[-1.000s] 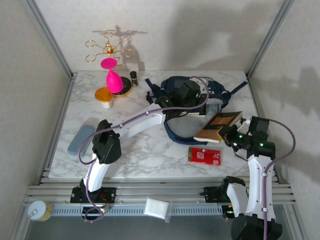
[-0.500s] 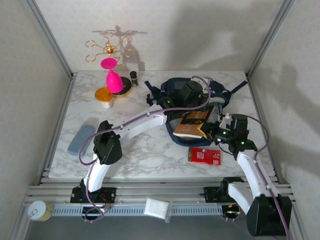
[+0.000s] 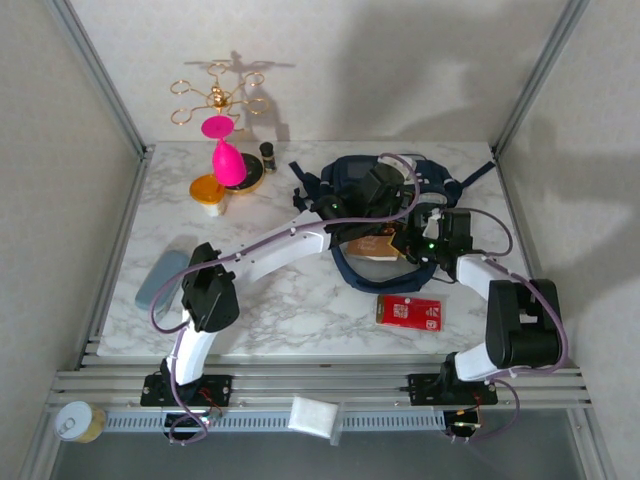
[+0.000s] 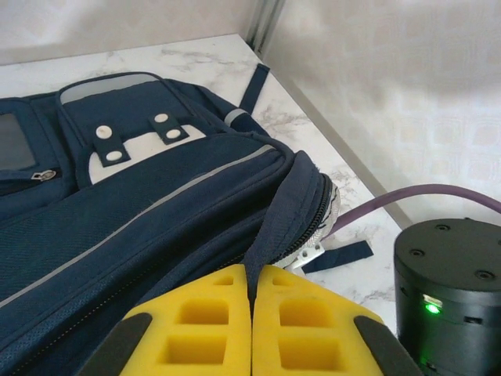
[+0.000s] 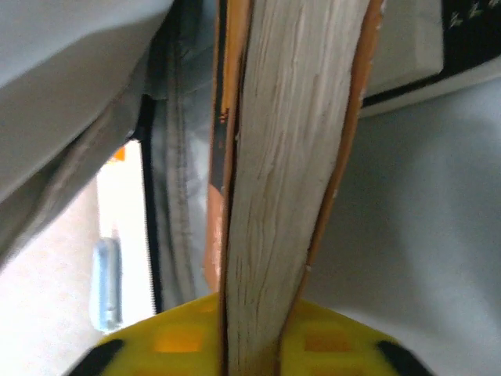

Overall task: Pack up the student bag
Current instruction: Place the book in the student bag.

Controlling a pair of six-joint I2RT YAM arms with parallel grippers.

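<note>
The student bag lay on the far right part of the marbled surface, its dark straps spread out toward the back corner and its opening turned toward the arms. The left end effector was fully closed, with the navy edge of the bag's zippered opening pinched between its yellow fingers. In the left wrist view the bag's front showed thin light stripes and a white-grey patch with whitish buttons on navy tabs. The right end effector reached in from the right and was closed on a book. Its yellow pads lay against the orange covers on both sides, and the pale page block faced the camera. In the right wrist view, pale grey lining stood on either side of the book. From above, a tan strip of the book showed in the bag's mouth, just beside the right arm's wrist. A red packet lay flat on the surface just in front of the bag, apart from it. Well to the left, near the back edge, stood a pink goblet, an orange-lidded tub and a small dark bottle. A blue-grey case lay near the left edge.
</note>
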